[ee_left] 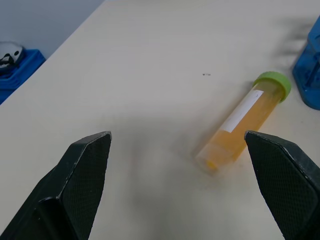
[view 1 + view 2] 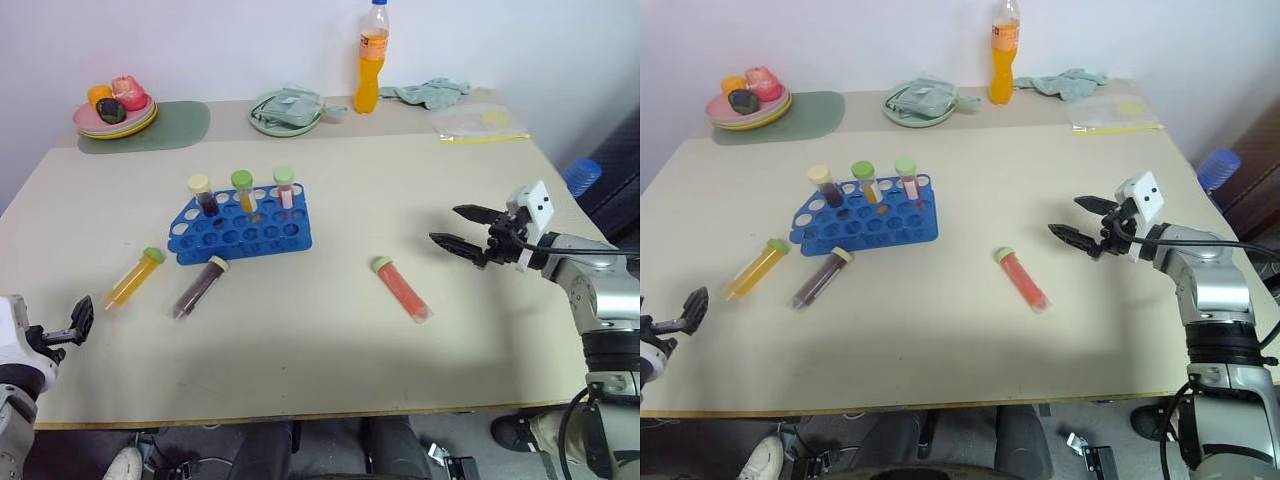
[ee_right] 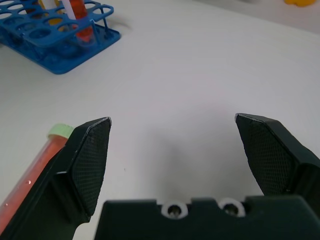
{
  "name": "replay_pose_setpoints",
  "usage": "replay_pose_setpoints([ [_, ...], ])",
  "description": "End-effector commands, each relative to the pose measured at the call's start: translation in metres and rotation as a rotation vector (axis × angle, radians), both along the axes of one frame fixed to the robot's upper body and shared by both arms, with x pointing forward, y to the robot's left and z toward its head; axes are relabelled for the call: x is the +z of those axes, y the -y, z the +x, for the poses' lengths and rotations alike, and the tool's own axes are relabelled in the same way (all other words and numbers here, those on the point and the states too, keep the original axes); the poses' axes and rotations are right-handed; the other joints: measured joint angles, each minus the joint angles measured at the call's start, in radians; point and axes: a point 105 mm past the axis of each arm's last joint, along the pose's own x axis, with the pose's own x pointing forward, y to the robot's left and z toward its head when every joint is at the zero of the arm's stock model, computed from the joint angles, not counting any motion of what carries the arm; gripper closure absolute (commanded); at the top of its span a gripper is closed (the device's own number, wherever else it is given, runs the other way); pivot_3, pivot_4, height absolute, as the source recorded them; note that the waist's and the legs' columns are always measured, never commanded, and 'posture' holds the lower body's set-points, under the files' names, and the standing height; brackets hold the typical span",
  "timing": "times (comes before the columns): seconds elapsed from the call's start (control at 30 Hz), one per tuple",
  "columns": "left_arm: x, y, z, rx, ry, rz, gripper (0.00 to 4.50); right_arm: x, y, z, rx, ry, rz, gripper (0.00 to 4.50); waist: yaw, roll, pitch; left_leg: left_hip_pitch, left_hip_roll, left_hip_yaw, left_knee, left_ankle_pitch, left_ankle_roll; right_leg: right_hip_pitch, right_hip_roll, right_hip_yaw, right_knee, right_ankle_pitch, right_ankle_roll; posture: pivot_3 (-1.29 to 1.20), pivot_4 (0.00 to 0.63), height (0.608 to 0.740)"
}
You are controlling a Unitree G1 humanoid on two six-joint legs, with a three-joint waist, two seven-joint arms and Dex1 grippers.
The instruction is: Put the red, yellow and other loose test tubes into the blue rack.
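Observation:
The blue rack stands left of the table's middle with three capped tubes upright in its back row. In front of it lie a yellow tube with a green cap and a dark purple tube with a cream cap. A red tube with a green cap lies to the right of the middle. My right gripper hovers open just right of the red tube, pointing left. By the table's near left corner my left gripper is open, with the yellow tube lying ahead of it.
Along the back edge stand a plate of fruit on a green mat, a pale green plate holding a cloth, a tall orange drink bottle, a crumpled cloth and a plastic bag.

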Motion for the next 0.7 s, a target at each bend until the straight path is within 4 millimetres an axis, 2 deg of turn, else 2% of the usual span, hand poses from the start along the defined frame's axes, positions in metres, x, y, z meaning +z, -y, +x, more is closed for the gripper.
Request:
replay_pose_setpoints([
  [0.03,0.013,0.002,0.000,0.005,0.046,0.036,0.07,0.012,-0.002,0.003,0.012,0.045,0.000,0.11,0.000,0.000,0.000,0.000,0.000,0.000,0.000,0.000,0.000,0.000,0.000,0.000,0.000,0.000,0.000,0.00,0.150,0.740],
  [0.3,0.016,-0.004,0.003,0.014,0.067,0.038,0.07,0.011,-0.006,0.002,0.016,0.048,-0.008,0.11,0.000,0.000,0.000,0.000,0.000,0.000,0.000,0.000,0.000,0.000,0.000,0.000,0.000,0.000,0.000,0.00,0.150,0.740],
  [0.43,0.027,0.004,0.018,-0.027,0.122,0.045,0.07,0.010,-0.006,0.002,0.001,0.033,-0.013,0.11,0.001,0.000,0.000,0.000,0.000,0.000,0.000,0.000,0.000,0.000,0.000,0.000,0.000,0.000,0.000,0.00,0.150,0.740],
  [0.53,0.031,0.009,0.024,-0.057,0.148,0.039,0.07,0.013,-0.013,0.000,0.008,0.035,-0.006,0.11,0.000,0.000,0.000,0.000,0.000,0.000,0.000,0.000,0.000,0.000,0.000,0.000,0.000,0.000,0.000,0.00,0.150,0.740],
  [0.7,0.035,0.033,0.044,-0.173,0.181,0.017,0.07,0.022,-0.020,-0.007,-0.006,0.011,0.001,0.11,0.000,0.000,0.000,0.000,0.000,0.000,0.000,0.000,0.000,0.000,0.000,0.000,0.000,0.000,0.000,0.00,0.150,0.740],
])
